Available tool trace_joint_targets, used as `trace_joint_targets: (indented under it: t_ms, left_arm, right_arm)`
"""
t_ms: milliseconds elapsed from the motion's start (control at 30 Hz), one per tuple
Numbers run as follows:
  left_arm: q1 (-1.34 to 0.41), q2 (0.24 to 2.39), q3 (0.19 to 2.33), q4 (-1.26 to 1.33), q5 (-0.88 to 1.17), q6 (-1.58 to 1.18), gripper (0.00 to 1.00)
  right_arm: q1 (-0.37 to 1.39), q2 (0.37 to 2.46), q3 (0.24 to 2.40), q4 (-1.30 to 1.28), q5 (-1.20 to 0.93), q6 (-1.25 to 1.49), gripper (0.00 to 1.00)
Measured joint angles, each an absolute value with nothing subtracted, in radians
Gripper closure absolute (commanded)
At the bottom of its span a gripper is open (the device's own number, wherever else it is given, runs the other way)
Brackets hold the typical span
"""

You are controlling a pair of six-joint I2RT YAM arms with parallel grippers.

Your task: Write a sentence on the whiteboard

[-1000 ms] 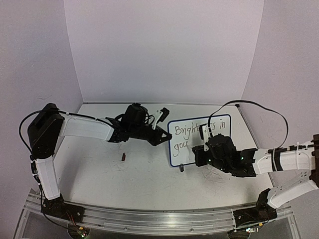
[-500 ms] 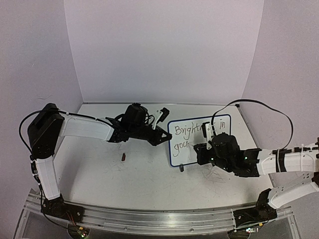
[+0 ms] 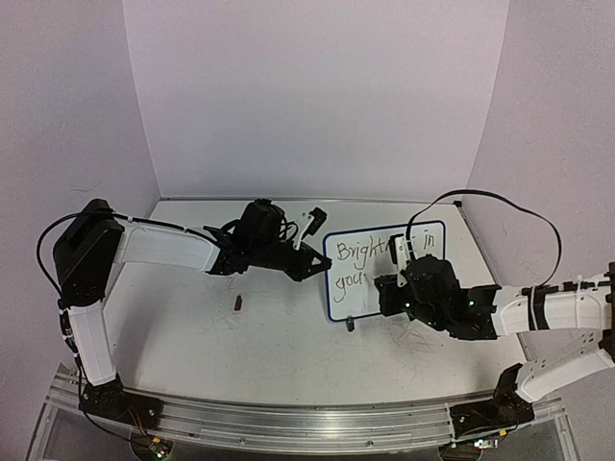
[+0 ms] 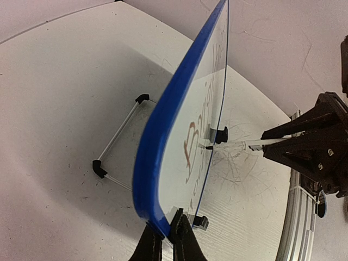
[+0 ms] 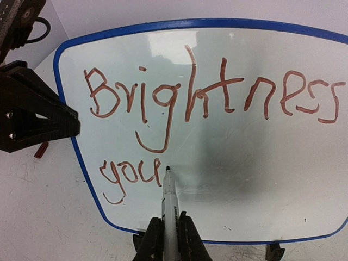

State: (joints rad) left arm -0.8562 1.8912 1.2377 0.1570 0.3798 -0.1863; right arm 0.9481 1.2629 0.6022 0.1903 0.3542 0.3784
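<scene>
The whiteboard point(image 3: 357, 261) stands tilted on the table, a white panel in a thin blue frame point(image 4: 163, 125). My left gripper point(image 4: 168, 239) is shut on its left edge, partway up, where it also shows from above point(image 3: 319, 261). The sentence point(image 5: 206, 98) reads "Brightness in" on the upper line, with "you" point(image 5: 130, 174) below it in reddish-brown strokes. My right gripper point(image 5: 169, 236) is shut on a white marker point(image 5: 169, 204). The marker's tip rests on the board just right of "you". From above, my right gripper point(image 3: 386, 286) hides the middle of the writing.
A small dark red piece point(image 3: 237, 303) lies on the table left of the board. A thin wire stand with black corners point(image 4: 117, 136) sits behind the board. One black foot point(image 3: 351, 324) shows at the board's near corner. Walls close in the back and sides.
The right gripper and marker have shifted slightly along the lower line of writing. The left arm and the whiteboard have stayed where they were.
</scene>
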Motion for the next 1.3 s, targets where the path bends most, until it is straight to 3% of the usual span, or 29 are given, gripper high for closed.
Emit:
trace_joint_targets:
  t_ms: [1300]
  left_arm:
    - [-0.856, 1.891, 1.238, 0.156, 0.378, -0.186, 1.0]
  right_arm:
    - [0.948, 1.267, 0.566, 0.182, 0.345, 0.414, 1.0]
